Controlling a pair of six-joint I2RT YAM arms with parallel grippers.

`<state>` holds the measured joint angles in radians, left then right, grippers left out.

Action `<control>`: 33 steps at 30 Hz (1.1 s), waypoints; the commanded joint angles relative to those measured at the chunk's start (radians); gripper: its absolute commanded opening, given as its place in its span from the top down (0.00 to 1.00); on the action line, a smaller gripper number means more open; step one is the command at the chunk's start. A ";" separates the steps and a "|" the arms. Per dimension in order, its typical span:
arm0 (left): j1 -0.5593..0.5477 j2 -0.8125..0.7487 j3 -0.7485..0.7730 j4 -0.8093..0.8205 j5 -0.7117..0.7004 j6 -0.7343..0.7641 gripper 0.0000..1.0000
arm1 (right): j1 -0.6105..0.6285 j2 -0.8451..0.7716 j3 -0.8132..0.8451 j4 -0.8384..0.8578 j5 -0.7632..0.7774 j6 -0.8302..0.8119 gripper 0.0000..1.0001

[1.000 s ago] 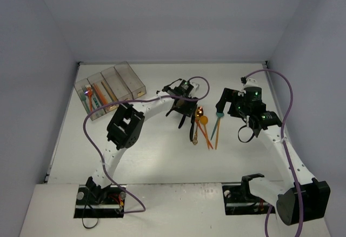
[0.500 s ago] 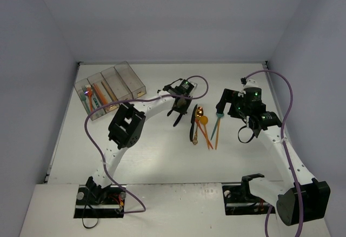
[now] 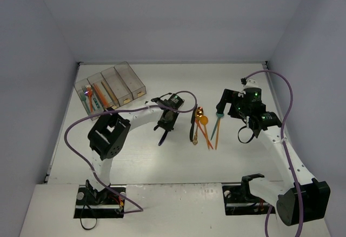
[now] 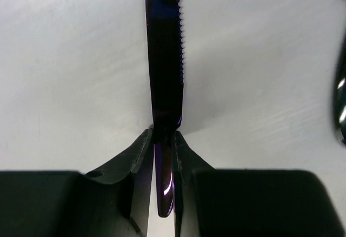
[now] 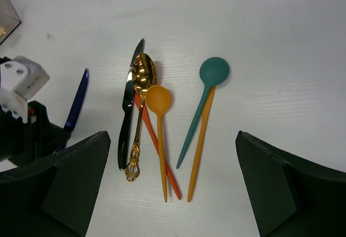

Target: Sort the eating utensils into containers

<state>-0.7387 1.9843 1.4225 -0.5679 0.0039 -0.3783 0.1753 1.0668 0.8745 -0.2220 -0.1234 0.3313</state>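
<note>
Because a slim blade offers only a narrow section to grasp, the left gripper (image 4: 164,139) is closed almost completely on the handle end of the dark blue-purple serrated metal knife (image 4: 164,58). The blade projects straight ahead of the fingertips, serrations to one side. This end grip leaves the length free, which should suit lowering it lengthwise into a narrow bin. Whether the knife is clear of the white table (image 3: 135,156) cannot be determined.

The knife lies near the table centre, just left of the remaining group: a black plastic knife (image 5: 127,118), an ornate gold metal spoon (image 5: 141,80), an orange plastic spoon (image 5: 158,99), a teal plastic spoon (image 5: 213,70) and two more plastic utensils, one red-orange and one yellow-orange. The row of four clear smoky-plastic bins (image 3: 130,77) stands well apart at the far left, with orange utensils (image 3: 97,93) in its leftmost compartments.

The left arm is folded, elbow out to the left, forearm angled across to the centre, wrist pitched down. The right gripper (image 5: 172,191) hangs above the group with jaws spread fully and nothing between them.
</note>
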 commanded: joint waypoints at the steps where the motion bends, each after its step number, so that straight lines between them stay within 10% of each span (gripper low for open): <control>1: -0.004 -0.070 -0.052 -0.141 0.026 -0.018 0.91 | -0.010 -0.007 0.006 0.029 0.023 -0.008 0.00; 23: 0.020 0.029 -0.059 -0.132 0.083 -0.027 0.72 | -0.010 -0.014 0.004 0.027 0.010 -0.008 0.00; 33: 0.025 0.008 -0.105 -0.022 0.008 -0.048 1.00 | -0.010 -0.008 0.003 0.027 0.007 -0.003 0.00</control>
<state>-0.7180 1.9558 1.3762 -0.6453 0.0621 -0.4083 0.1707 1.0676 0.8742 -0.2222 -0.1196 0.3313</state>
